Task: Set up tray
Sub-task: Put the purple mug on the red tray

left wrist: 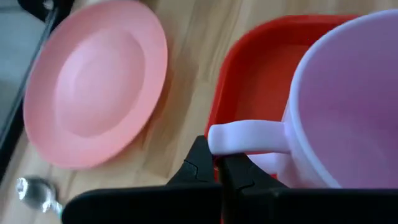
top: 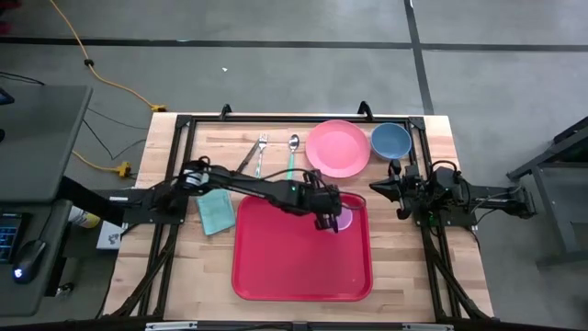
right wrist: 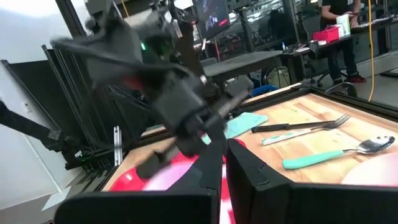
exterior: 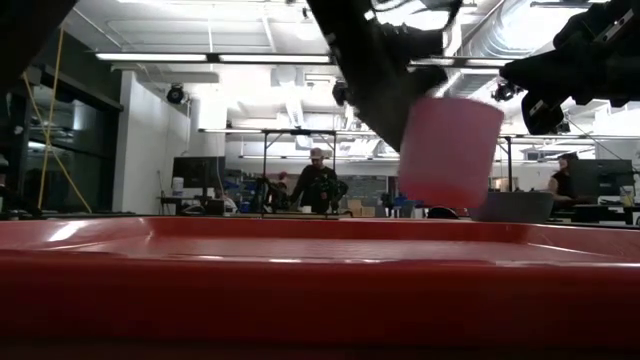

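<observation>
Plastic, so the pale pink cup (left wrist: 348, 106) looks light, hard and a bit slippery, best held by its handle, just as the left gripper (left wrist: 219, 167) pinches it above the far right corner of the red tray (top: 285, 262), while the right gripper (top: 397, 187) waits shut beside the tray.

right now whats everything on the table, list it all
tray: 1, red, front centre of table
cup: 1, pale pink with a handle, held over the tray's far right corner
plate: 1, pink, far side, right of the spoon
bowl: 1, blue, far right corner
fork: 1, silver, far side
spoon: 1, silver bowl, teal handle, beside the fork
cloth: 1, teal, left of the tray
left gripper: jaws shut on the cup's handle
right gripper: jaws shut, waiting at the right edge
</observation>
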{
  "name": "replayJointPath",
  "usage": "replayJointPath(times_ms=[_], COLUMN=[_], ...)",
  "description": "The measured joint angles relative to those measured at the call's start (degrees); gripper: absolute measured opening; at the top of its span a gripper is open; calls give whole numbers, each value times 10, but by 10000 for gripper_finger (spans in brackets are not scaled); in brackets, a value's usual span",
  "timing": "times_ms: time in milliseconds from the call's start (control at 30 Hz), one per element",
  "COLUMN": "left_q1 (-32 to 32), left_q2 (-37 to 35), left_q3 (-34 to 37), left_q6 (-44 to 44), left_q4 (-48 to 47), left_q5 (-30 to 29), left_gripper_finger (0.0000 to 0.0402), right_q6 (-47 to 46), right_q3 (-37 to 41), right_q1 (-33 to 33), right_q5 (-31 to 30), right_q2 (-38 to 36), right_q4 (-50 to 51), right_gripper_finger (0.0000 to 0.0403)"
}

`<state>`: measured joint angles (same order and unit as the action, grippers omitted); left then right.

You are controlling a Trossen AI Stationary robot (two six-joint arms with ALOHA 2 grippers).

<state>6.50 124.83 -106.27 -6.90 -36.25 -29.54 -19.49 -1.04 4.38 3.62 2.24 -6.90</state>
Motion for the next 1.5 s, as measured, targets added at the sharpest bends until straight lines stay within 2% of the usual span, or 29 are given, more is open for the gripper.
replayJointPath(times_ms=[233, 433, 567, 767, 1500], left_q1=[-5, -24, -39, -50, -48], left_q2=[15, 15, 20, 28, 62], left_q3=[0, 0, 3, 20, 22], left_q6=[41, 51, 12, -82, -99], left_q4=[57, 106, 113, 131, 151], left_q5=[-31, -17, -17, 17, 31], left_gripper_finger=[16, 16, 16, 16, 16], right_q6=[-10, -15, -11, -5, 4], right_q3=[0, 0, 0, 0, 0], right_q1=[0, 0, 0, 0, 0], right_q5=[0, 1, 1, 1, 0], right_q2=[7, 12, 11, 11, 11], right_q4=[-3, -4, -11, -11, -11], right_gripper_finger=[0, 0, 0, 0, 0])
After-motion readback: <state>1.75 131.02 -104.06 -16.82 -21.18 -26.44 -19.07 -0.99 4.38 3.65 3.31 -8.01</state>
